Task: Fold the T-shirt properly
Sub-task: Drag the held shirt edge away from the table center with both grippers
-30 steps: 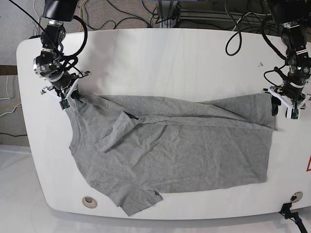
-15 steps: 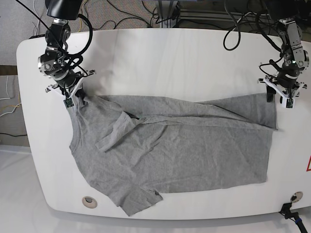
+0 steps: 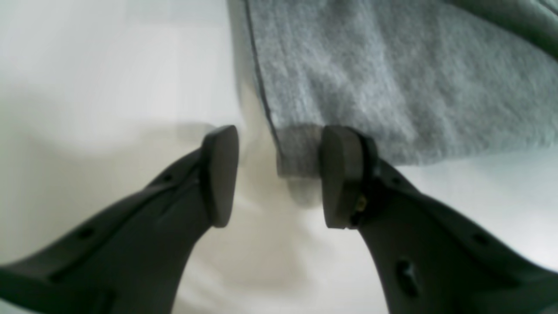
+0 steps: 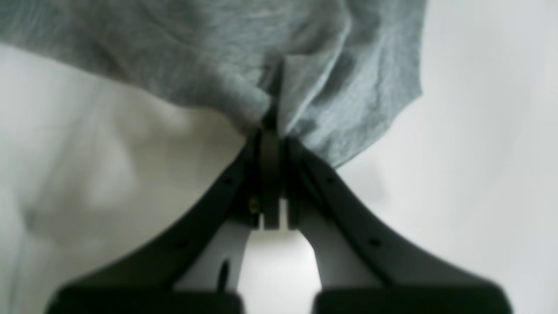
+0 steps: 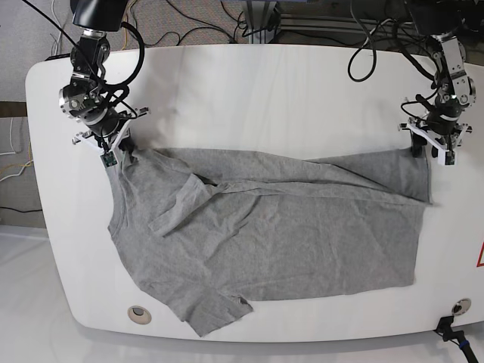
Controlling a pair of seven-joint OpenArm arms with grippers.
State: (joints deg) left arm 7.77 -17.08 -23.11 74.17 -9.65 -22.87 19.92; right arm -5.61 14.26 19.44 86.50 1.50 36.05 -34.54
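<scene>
Base view: grey T-shirt (image 5: pixel 272 234) spread crumpled across white table (image 5: pixel 249 91), one sleeve folded over the chest, far edge partly doubled over. Right gripper (image 4: pixel 270 131) pressed together, pinching a bunched fold of cloth at the shoulder corner. Left gripper (image 3: pixel 279 174) partly open, hem corner sitting loose between the pads, not clamped. Risk from here: pulling with only one corner held, dragging the shirt askew and skewing the fold.
</scene>
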